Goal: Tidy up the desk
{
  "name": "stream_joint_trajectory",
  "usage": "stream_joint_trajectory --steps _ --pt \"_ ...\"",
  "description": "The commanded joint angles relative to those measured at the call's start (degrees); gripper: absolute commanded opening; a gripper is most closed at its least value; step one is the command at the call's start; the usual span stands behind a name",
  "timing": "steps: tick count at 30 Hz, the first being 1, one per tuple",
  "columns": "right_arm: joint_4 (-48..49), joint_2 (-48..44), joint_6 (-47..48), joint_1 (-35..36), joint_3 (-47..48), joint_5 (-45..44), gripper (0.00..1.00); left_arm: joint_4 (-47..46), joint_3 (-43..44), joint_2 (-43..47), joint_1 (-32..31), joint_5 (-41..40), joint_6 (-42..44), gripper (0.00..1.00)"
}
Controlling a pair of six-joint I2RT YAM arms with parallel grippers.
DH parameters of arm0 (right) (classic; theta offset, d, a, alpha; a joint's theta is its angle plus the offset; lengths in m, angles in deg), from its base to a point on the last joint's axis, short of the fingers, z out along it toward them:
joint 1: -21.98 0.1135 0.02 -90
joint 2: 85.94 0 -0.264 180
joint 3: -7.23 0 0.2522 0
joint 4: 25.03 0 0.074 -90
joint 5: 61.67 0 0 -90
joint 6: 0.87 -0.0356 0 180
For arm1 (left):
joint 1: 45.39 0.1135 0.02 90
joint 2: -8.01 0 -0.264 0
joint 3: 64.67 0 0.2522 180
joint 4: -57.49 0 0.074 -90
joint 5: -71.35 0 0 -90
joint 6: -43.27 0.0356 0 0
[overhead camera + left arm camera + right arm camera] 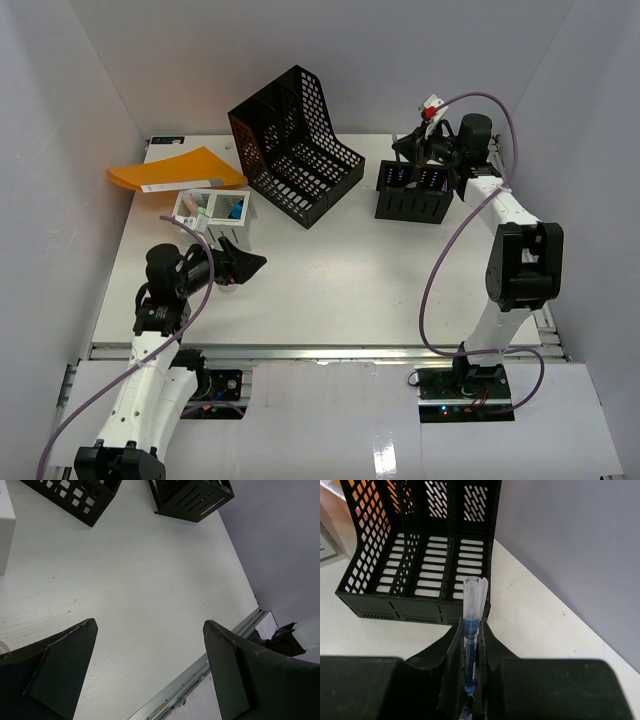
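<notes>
Pale grey walls close in the white desk (340, 270), which fills the overhead view. A black magazine rack (295, 145), a black slotted box (413, 195), an orange folder (175, 170) with an unreadably small label and a white tray (212, 208) sit on its far half. The left gripper (240, 265) hovers near the tray; the right gripper (420, 140) is above the box.

Left wrist: fingers spread wide over bare desk (150, 570).

Right wrist: fingers pinch a clear-capped blue pen (471, 610), facing the rack (430, 555).
</notes>
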State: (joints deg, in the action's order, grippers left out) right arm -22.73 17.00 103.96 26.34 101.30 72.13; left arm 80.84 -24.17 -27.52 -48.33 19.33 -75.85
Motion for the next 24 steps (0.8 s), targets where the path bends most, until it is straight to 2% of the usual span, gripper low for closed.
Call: stream_joint_trajectory --steps 1,5,8,11,18,21,24 --pt "13.19 1.93 -6.03 -1.5 -1.94 3.22 0.1 0.59 1.73 -0.3 0.04 -1.13 0.74 0.98" --pt "17.04 3.07 -7.52 -2.27 -5.78 3.51 0.22 0.71 1.72 -0.5 0.04 -1.35 0.72 0.98" --pt "18.83 2.9 -7.53 -2.98 -9.02 2.98 0.42 0.86 1.73 -0.66 0.04 -1.5 0.33 0.98" --pt "19.36 2.08 -7.7 -3.61 -10.67 2.94 0.51 1.28 1.65 -1.39 0.04 -2.78 -0.76 0.98" --pt "18.8 -5.35 -11.75 -7.9 -13.51 6.68 0.59 6.09 2.88 -4.26 0.04 -7.31 -2.84 0.98" --pt "10.98 -10.3 -9.04 -8.47 -13.7 11.46 0.6 8.41 2.9 -4.13 0.04 -8.99 -4.05 0.98" --pt "-5.23 -15.63 -4.71 -7.94 -13.66 17.98 0.6 12.46 3.56 -4.05 0.04 -11.79 -5.22 0.96"
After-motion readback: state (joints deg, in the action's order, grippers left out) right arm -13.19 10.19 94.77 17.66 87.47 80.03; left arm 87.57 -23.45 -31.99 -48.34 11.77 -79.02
